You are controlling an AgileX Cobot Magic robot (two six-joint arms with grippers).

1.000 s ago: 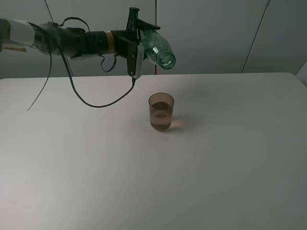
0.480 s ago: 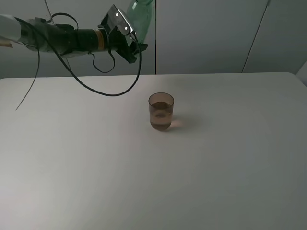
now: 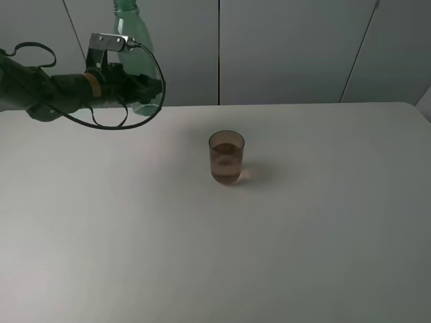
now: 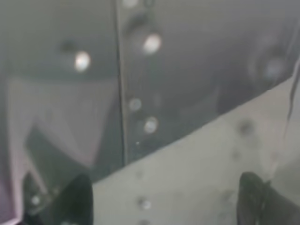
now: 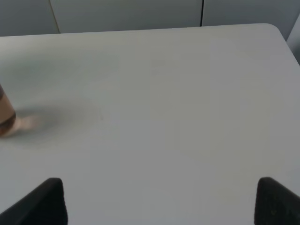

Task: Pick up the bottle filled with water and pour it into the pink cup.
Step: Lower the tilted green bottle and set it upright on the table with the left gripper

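Over a pale desk [image 3: 303,256] backed by grey wall panels [image 3: 289,47]: clenching the left pincer [image 3: 145,87] around the lower body of the bottle [image 3: 132,37], gripping green plastic firmly. Holding it upright, open neck pointing up, near the far left side of the desk and well apart from the pink cup [image 3: 226,157]. Not managing to tell base-on-desk from base-just-above-desk. Getting little from the left wrist view, nothing but blur and a grey-green haze.

Keeping the right pincer [image 5: 161,206] released, fingertips spread wide, grasping nothing, hovering over bare desk. Catching only a sliver of the pink cup at the edge of that wrist view.

Moving outward to the cup itself: standing upright and alone near the middle of the desk, apparently carrying liquid partway up its wall. Finding no clear water level inside the bottle, though struggling to judge that through tinted plastic from this far off.

Reading the task, on that showing, as mostly done. Counting the pick-up as plainly achieved and the pour as probably made, going by a filled-looking cup and a bottle neither tipped nor anywhere near it. Leaving, at most, setting the bottle down and letting go, or tipping again for any water remaining inside.
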